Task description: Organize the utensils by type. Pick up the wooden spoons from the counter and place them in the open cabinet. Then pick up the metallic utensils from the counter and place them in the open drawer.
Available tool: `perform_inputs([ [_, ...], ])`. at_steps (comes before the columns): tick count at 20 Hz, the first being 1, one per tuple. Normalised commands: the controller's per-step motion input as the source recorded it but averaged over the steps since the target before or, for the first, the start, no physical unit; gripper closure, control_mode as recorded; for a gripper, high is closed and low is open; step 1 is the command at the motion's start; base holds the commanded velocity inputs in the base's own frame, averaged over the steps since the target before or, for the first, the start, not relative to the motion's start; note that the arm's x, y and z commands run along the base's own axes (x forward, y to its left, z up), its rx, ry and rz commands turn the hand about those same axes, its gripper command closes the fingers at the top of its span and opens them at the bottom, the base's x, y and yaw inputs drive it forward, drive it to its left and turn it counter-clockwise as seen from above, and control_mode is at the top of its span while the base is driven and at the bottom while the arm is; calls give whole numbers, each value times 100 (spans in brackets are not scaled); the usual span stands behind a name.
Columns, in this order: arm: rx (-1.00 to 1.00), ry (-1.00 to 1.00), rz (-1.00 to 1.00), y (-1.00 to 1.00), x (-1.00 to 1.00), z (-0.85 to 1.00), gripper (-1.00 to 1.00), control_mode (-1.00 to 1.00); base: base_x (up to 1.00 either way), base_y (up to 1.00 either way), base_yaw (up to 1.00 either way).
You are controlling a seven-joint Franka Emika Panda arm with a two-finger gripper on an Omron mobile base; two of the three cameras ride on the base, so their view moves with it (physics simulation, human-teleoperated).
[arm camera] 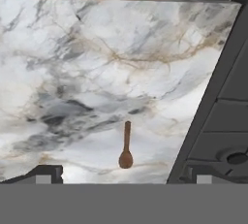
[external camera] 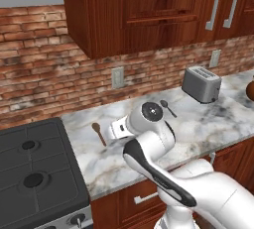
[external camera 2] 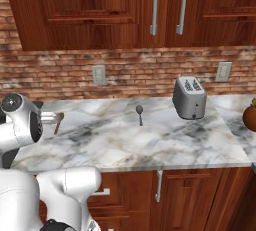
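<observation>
A dark brown wooden spoon (external camera: 98,133) lies on the marble counter (external camera: 213,124) close to the stove, its bowl toward the wall. My gripper (arm camera: 121,174) hovers above it, open, with the spoon (arm camera: 126,148) lying between and just ahead of the two fingertips (arm camera: 47,172), untouched. From the right base view the same spoon (external camera 2: 58,121) sits beside my hand. A dark grey metal spoon (external camera: 167,107) (external camera 2: 140,114) rests further along the counter (external camera 2: 165,140) near the wall. The open cabinet and open drawer are out of view.
A black stove (external camera: 34,173) (arm camera: 227,111) borders the counter just left of the wooden spoon. A silver toaster (external camera: 201,84) (external camera 2: 190,97) stands by the wall. A brown round object (external camera 2: 250,117) sits at the far right. Shut upper cabinets (external camera 2: 125,10) hang overhead.
</observation>
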Motion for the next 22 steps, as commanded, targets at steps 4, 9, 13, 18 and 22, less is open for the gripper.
perform_inputs([
  [4,0,5,2,18,55,-17,-100,-100,0,0,0],
  [9,0,9,2,14,59,-22,-100,-100,0,0,0],
  [13,-4,2,0,28,47,-31,-100,-100,0,0,0],
  [18,-8,0,0,31,36,-39,-100,-100,0,0,0],
  [22,-4,1,0,15,42,-32,-100,-100,0,0,0],
])
